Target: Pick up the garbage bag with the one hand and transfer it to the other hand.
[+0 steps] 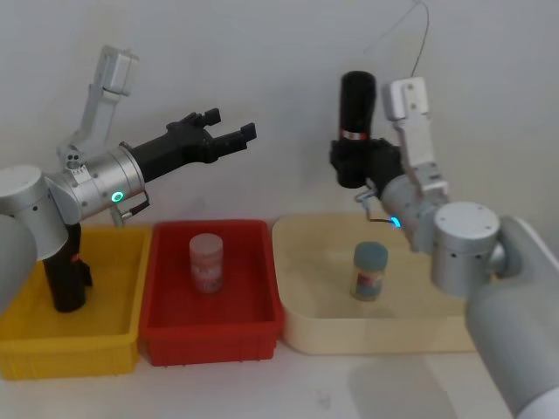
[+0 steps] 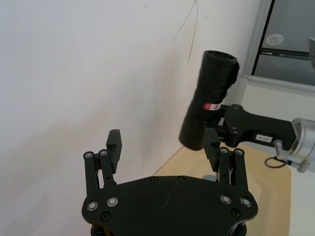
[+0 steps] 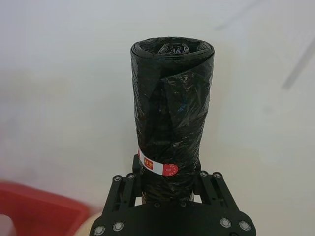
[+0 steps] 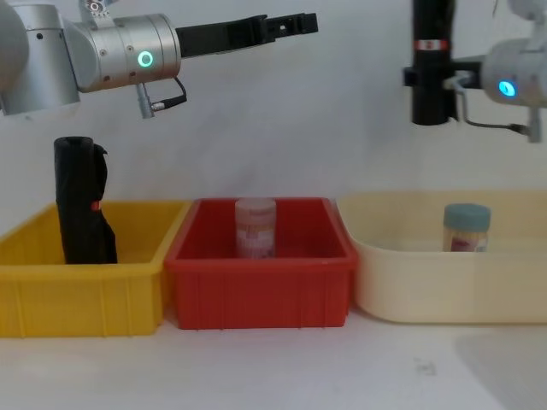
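Open air lies between the left gripper (image 1: 234, 135), jaws spread, and the bag (image 1: 356, 118) held upright in the right gripper (image 1: 349, 166), high above the bins. Below, a jar (image 1: 207, 262) stands in the red bin (image 1: 162, 301), another jar (image 1: 369, 271) in the cream tray (image 1: 297, 305), and a black roll (image 4: 81, 209) in the yellow bin (image 4: 85, 299).

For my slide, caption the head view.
Right end effector holds garbage bag upright; open left end effector waits apart.
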Action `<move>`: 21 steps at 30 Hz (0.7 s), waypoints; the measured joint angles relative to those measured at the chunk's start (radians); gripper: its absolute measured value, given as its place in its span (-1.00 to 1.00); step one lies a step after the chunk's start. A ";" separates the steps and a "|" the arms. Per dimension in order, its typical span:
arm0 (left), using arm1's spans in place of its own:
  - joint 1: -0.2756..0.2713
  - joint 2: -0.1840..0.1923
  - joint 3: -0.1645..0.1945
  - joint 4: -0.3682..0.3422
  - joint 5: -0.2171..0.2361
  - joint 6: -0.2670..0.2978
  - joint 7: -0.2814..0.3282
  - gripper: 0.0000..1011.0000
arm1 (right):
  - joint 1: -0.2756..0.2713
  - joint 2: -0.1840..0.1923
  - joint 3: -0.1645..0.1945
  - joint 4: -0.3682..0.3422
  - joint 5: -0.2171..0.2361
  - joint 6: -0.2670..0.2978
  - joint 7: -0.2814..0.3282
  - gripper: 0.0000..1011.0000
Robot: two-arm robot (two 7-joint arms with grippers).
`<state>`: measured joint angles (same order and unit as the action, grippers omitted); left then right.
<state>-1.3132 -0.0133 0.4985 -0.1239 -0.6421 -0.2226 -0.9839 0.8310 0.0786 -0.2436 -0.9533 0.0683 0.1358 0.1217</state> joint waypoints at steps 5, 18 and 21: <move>0.000 0.000 0.000 0.000 0.000 0.000 0.000 0.98 | -0.052 0.037 0.022 -0.080 0.004 0.037 -0.002 0.06; 0.000 0.000 0.000 0.000 0.000 0.000 0.000 0.98 | -0.100 0.076 0.040 -0.147 0.000 0.082 0.007 0.06; 0.000 0.000 0.000 0.000 0.000 0.000 0.000 0.98 | -0.106 0.081 0.042 -0.154 -0.002 0.086 0.008 0.17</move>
<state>-1.3132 -0.0133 0.4985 -0.1240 -0.6421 -0.2226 -0.9840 0.7253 0.1594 -0.2013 -1.1074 0.0666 0.2219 0.1301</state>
